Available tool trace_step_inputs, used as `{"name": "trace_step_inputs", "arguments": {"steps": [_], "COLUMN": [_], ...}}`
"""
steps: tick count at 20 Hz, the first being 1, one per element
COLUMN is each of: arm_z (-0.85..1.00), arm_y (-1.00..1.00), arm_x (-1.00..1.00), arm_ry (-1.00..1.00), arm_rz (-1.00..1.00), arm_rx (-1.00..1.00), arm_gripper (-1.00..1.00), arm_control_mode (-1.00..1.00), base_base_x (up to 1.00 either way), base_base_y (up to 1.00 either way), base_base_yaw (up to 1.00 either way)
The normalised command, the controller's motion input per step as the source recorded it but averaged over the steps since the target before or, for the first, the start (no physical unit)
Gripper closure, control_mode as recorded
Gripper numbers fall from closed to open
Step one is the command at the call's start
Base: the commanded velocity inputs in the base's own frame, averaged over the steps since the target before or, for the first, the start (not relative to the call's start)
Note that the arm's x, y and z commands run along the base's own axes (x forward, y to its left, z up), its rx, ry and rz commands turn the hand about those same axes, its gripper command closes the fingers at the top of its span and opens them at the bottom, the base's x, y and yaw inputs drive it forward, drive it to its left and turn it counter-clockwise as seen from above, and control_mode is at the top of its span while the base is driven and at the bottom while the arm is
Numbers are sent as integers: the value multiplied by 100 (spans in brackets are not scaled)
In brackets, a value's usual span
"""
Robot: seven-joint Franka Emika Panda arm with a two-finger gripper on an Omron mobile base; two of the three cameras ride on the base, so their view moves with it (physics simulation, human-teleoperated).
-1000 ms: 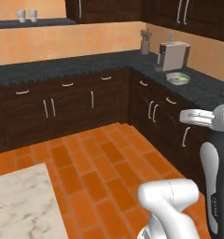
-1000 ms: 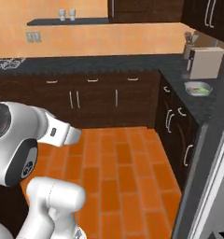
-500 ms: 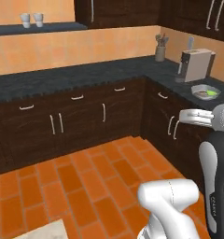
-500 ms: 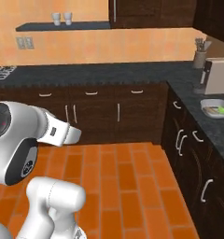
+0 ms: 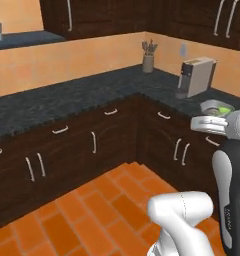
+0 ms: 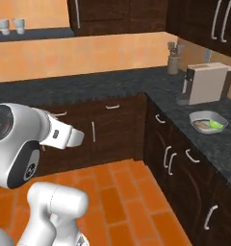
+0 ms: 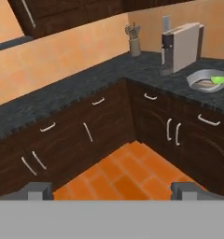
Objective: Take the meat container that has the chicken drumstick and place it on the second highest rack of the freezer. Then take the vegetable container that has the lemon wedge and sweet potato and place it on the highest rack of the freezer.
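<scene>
The robot is in the approach step, its hand released and empty, and next it must reach the container on the right counter.

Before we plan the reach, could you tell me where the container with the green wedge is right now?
The container sits on the dark counter along the right-hand wall, just in front of the coffee machine.

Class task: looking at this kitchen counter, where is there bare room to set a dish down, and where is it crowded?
Free: the long dark counter left of the utensil holder. Crowded: the right-hand run, where the coffee machine and the container sit close together.
</scene>
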Motion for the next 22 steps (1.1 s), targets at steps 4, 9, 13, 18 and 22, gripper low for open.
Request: {"name": "trace_step_inputs", "arguments": {"steps": [4,9,13,18,22], "arm_z": [0,0,0,0,0], "arm_y": [0,0,0,0,0], "arm_x": [0,0,0,0,0], "arm_ry": [0,0,0,0,0], "arm_rz": [0,0,0,0,0], "arm_rx": [0,0,0,0,0], "arm_gripper": [-100,-100,-100,-100,-100], "arm_control_mode": [100,100,100,100,100], "base_base_x": [98,66,91,100,79], "base_base_y": [3,47,19,0,26], "base_base_yaw": [-56,-69,-64,-58,-59]}}
